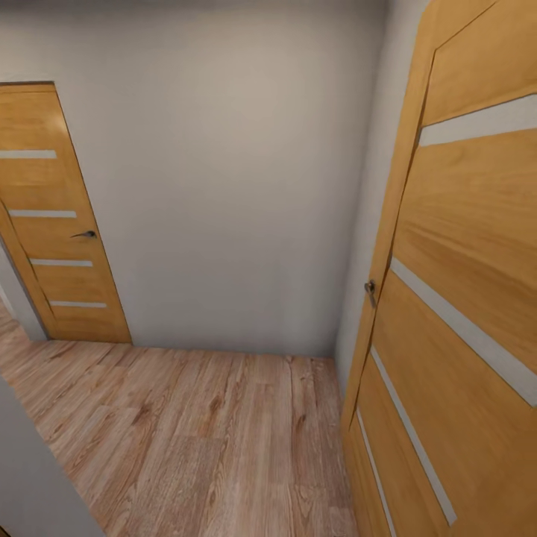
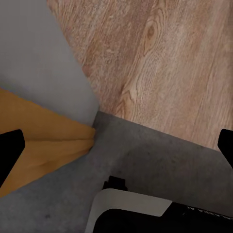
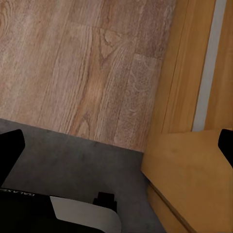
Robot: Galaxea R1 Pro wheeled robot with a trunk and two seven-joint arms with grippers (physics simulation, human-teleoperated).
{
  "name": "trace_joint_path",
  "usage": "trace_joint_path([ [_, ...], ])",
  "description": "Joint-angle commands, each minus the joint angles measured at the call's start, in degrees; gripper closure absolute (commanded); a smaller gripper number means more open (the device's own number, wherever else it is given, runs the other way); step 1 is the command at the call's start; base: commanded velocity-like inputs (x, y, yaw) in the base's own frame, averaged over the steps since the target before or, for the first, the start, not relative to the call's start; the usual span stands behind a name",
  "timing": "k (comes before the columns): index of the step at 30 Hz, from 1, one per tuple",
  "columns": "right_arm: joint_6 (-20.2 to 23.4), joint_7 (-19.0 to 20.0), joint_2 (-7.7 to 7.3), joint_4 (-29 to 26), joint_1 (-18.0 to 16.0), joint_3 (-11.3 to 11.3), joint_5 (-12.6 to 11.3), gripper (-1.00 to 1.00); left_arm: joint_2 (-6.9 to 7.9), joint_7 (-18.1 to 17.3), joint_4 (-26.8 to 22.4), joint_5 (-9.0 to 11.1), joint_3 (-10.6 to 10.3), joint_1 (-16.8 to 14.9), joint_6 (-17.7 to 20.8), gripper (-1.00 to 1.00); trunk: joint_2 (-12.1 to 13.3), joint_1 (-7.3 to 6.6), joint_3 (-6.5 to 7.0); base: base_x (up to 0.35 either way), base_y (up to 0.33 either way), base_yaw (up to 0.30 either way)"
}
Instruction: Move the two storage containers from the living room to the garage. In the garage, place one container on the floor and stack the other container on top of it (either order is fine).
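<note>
From the head camera, a plain grey wall (image 1: 224,171) is faced straight on, with a light wood plank floor (image 1: 201,440) spread below it. A honey-coloured panel door (image 1: 56,224) is set to the left of that wall, and a second such door (image 1: 462,298) is swung open close by on the right of it, its handle (image 1: 370,292) turned towards the wall.

At the left wrist, the left gripper (image 2: 116,145) is held with its jaws spread wide and nothing between them, over dark grey concrete floor (image 2: 160,165) meeting planks.

At the right wrist, the right gripper (image 3: 116,145) is likewise spread and empty, beside door wood.
</note>
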Motion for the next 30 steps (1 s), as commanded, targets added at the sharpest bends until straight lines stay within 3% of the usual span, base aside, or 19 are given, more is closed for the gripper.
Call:
trace_joint_path([
  [1, -0.41, -0.01, 0.0, 0.23, -0.12, 0.41, 0.08, -1.0, 0.04, 0.01, 0.27, 0.23, -0.01, -0.12, -0.41, -1.0, -0.13, 0.04, -0.13, 0.0, 0.0, -0.009],
  [7, -0.41, -0.01, 0.0, 0.2, -0.12, 0.42, 0.08, -1.0, 0.07, 0.01, 0.27, 0.24, -0.01, -0.12, -0.36, -1.0, -0.13, 0.04, -0.13, 0.049, 0.0, -0.003],
  [17, -0.49, -0.01, 0.0, 0.25, -0.12, 0.4, 0.08, -1.0, 0.16, 0.01, 0.27, 0.23, -0.01, -0.11, -0.36, -1.0, -0.13, 0.04, -0.13, 0.255, 0.0, 0.0],
  [30, -0.57, -0.04, -0.01, 0.2, -0.12, 0.42, 0.17, -1.0, 0.16, 0.01, 0.27, 0.23, -0.01, -0.1, -0.41, -1.0, -0.13, 0.04, -0.13, 0.012, 0.0, 0.0],
])
